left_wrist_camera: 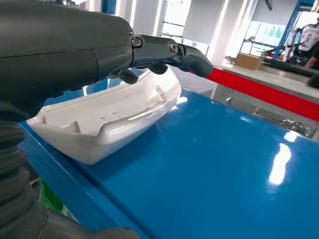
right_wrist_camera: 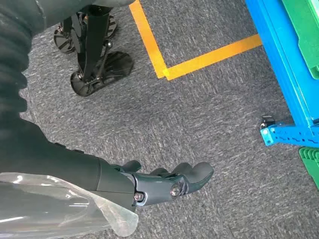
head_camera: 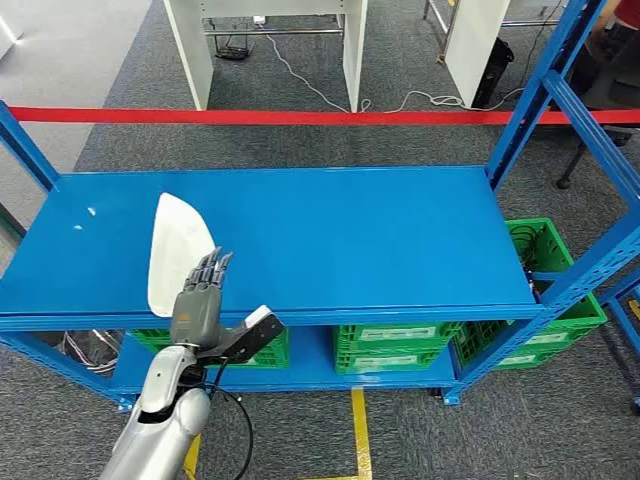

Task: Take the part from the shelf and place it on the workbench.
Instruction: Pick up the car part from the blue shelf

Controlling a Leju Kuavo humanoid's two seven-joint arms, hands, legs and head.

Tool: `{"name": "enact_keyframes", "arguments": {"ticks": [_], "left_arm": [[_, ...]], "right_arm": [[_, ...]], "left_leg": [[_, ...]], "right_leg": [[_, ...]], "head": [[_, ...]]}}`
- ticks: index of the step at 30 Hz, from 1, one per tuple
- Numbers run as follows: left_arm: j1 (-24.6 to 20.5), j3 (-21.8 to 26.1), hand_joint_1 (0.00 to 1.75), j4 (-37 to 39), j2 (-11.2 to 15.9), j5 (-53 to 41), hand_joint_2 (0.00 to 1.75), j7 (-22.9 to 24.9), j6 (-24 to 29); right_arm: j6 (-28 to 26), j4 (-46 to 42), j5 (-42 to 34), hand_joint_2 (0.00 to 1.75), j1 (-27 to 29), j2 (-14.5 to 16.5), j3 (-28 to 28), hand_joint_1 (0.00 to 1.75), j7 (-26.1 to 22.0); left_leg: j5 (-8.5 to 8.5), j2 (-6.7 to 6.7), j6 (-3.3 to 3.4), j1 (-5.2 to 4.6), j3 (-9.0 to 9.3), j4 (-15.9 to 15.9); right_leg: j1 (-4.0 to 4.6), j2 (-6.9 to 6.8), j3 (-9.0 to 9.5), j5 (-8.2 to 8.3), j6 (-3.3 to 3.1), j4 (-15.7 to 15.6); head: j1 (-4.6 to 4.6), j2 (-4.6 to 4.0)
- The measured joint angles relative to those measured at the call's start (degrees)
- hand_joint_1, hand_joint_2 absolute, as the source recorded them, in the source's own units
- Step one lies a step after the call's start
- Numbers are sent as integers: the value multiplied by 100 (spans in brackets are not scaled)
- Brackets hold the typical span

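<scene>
The part (head_camera: 175, 250) is a white, curved plastic shell lying hollow side up on the blue shelf top (head_camera: 340, 240), near its front left edge. My left hand (head_camera: 200, 300) reaches over the shelf's front edge, fingers stretched out above the part's near end and thumb spread to the right. In the left wrist view the left hand (left_wrist_camera: 112, 45) hovers just over the part (left_wrist_camera: 112, 119) with its fingers straight and not closed around it. My right hand (right_wrist_camera: 161, 181) hangs over the grey carpet with its fingers extended, holding nothing.
Green crates (head_camera: 396, 345) stand on the lower shelf level, and another green crate (head_camera: 543, 250) sits at the right end. Blue uprights (head_camera: 543, 90) rise at the right. Red tape (head_camera: 302, 117) is strung above the floor behind; yellow floor lines (head_camera: 361, 430) lie in front.
</scene>
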Motion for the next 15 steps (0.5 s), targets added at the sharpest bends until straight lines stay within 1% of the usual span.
{"name": "enact_keyframes", "arguments": {"ticks": [8,15], "left_arm": [[-146,216,0,287,16,15,175,14,147],[-165,368,0,323,22,79,175,-10,285]], "right_arm": [[-38,98,16,175,-3,-54,13,0,-6],[-63,148,24,175,-4,-72,37,0,-9]], "left_leg": [[0,0,0,0,0,0],[0,0,0,0,0,0]], "right_leg": [[0,0,-2,0,0,3],[0,0,-2,0,0,3]], "head": [[0,0],[0,0]]}}
